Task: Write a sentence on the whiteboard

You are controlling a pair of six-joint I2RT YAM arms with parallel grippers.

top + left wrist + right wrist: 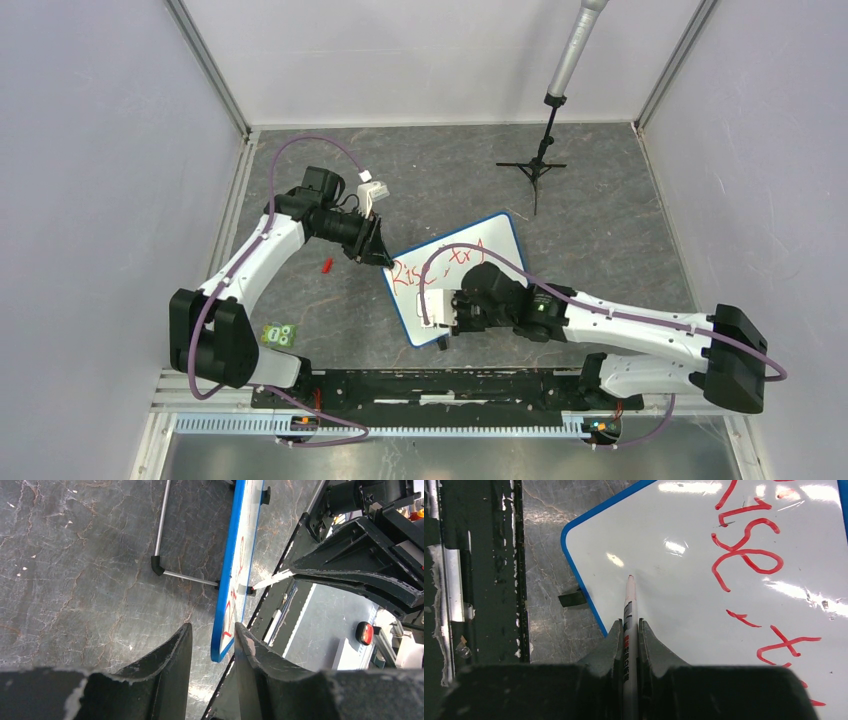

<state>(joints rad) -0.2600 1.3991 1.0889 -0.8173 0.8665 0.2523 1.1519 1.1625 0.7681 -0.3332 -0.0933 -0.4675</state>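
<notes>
The whiteboard point(470, 290) lies tilted on the grey table, blue-rimmed, and shows edge-on in the left wrist view point(239, 555). The red sentence point(746, 550) reads "Rise," with "tr" following on the same line; it also shows from above point(412, 272). My right gripper point(630, 622) is shut on a white marker point(629, 597), whose red tip hovers just off the bare white area near the board's point(674, 595) corner. My left gripper point(212, 625) stands open with the board's blue corner between its fingers point(181, 647). From above, the left gripper point(380, 255) is at the board's left corner and the right gripper point(440, 312) is over its near end.
A red marker cap point(326, 265) lies left of the board. A small green item point(281, 335) sits by the left arm's base. A black tripod stand point(540, 165) is at the back. A black rail point(440, 385) runs along the near edge. Walls enclose the table.
</notes>
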